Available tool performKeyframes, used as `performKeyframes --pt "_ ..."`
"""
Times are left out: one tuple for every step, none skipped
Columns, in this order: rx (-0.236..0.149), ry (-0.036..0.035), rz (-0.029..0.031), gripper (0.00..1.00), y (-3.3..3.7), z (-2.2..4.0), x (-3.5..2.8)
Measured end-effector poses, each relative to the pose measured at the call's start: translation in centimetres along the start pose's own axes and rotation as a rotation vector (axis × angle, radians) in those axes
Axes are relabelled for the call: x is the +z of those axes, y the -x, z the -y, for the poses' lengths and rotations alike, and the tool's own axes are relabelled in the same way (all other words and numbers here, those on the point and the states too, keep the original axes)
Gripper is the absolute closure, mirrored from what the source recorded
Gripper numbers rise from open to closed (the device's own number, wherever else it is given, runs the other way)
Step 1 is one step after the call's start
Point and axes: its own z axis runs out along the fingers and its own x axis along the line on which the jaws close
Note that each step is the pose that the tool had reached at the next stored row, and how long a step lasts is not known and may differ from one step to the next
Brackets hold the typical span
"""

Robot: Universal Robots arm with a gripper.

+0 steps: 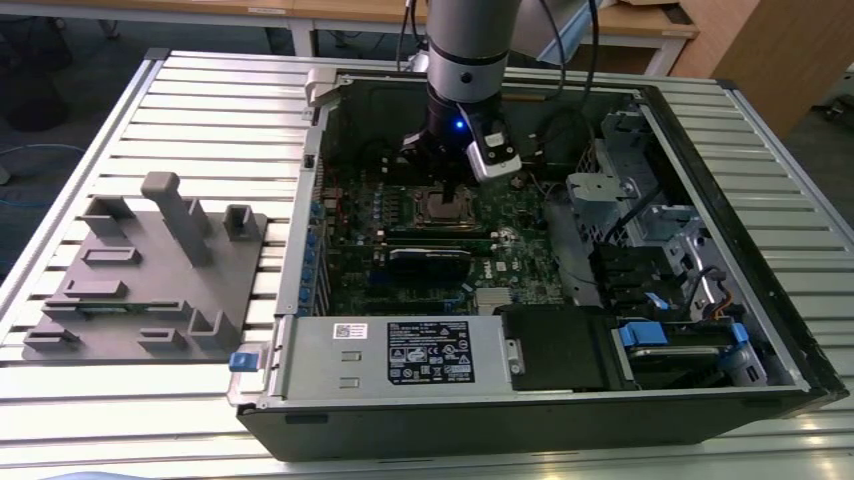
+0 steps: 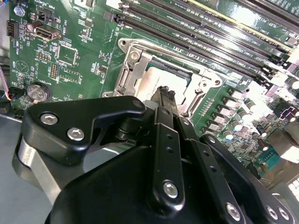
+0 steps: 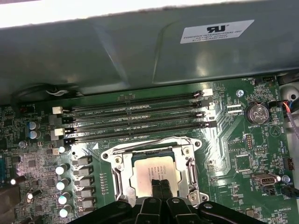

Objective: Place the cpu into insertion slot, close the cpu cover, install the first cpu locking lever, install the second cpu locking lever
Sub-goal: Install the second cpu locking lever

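Observation:
The cpu (image 3: 156,169) lies flat in the insertion slot (image 1: 441,207), its dull silver top facing up. Around the chip, the silvery cpu cover (image 3: 188,171) lies down flat, its window framing the chip. In the second wrist view the cpu (image 2: 150,85) and cpu cover (image 2: 133,70) sit just beyond the black fingers. My gripper (image 3: 159,181) is shut, its tips pressed together right over the chip's near edge with nothing between them. In the exterior view the gripper (image 1: 438,170) hangs inside the open computer case, directly above the slot. The locking levers lie down along the socket's sides.
Several long black memory slots (image 3: 140,116) run beside the socket, with the grey case wall (image 3: 140,51) behind them. A power supply (image 1: 394,355) and drive cage (image 1: 667,250) fill the case's near and right sides. A grey fixture tray (image 1: 147,270) lies on the slatted table.

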Motion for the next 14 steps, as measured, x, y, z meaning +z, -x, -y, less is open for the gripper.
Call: performKeyframes --pt "0.0 -0.0001 0.0 0.9 0.0 0.0 -0.01" --pt "0.0 -0.0003 -0.0001 0.9 0.0 0.0 -0.04" --pt "0.0 -0.0002 -0.0001 0.9 0.0 0.0 -0.06" --pt "0.0 -0.0002 0.0 0.9 0.0 0.0 -0.06" --pt "0.0 -0.0001 -0.0001 0.9 0.0 0.0 -0.06" --pt "0.0 -0.0002 -0.0001 0.9 0.01 0.0 -0.07" --pt "0.0 -0.0002 -0.0001 0.9 0.01 0.0 -0.07" --pt "0.0 -0.0002 -0.0001 0.9 0.04 -0.01 -0.07" --pt "0.0 -0.0002 -0.0001 0.9 0.07 -0.01 -0.06" --pt "0.0 -0.0002 -0.0001 0.9 0.07 -0.01 -0.06" --pt "0.0 -0.0002 -0.0001 0.9 0.07 -0.01 -0.07" --pt "0.0 -0.0002 -0.0001 0.9 0.1 -0.02 -0.06" --pt "0.0 -0.0002 -0.0001 0.9 0.11 -0.02 -0.06" --pt "0.0 -0.0002 -0.0001 0.9 0.12 -0.02 -0.06"
